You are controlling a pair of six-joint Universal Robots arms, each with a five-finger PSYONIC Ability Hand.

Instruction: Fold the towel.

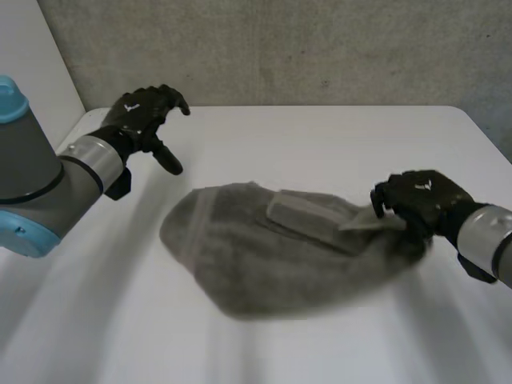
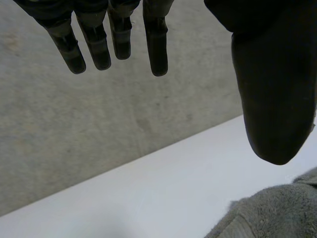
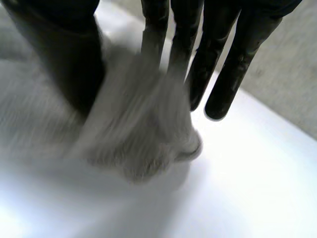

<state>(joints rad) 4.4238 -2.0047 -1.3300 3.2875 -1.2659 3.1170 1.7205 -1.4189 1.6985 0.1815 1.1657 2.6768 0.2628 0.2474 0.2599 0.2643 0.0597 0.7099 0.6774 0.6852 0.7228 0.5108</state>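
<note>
A grey towel (image 1: pixel 280 248) lies crumpled in a rough oval in the middle of the white table (image 1: pixel 320 136), with a flat folded band across its top. My right hand (image 1: pixel 420 200) is at the towel's right end. In the right wrist view the thumb (image 3: pixel 64 59) and the fingers (image 3: pixel 158 29) pinch a bunch of the towel (image 3: pixel 143 129) between them. My left hand (image 1: pixel 140 116) hovers over the table's far left corner, clear of the cloth. It is open, its fingers (image 2: pixel 156 44) curved forward opposite the thumb (image 2: pixel 272 99), and the towel's edge (image 2: pixel 277 213) lies below the thumb.
A grey wall (image 1: pixel 280 48) runs behind the table's far edge. Bare tabletop surrounds the towel on all sides, widest at the front left.
</note>
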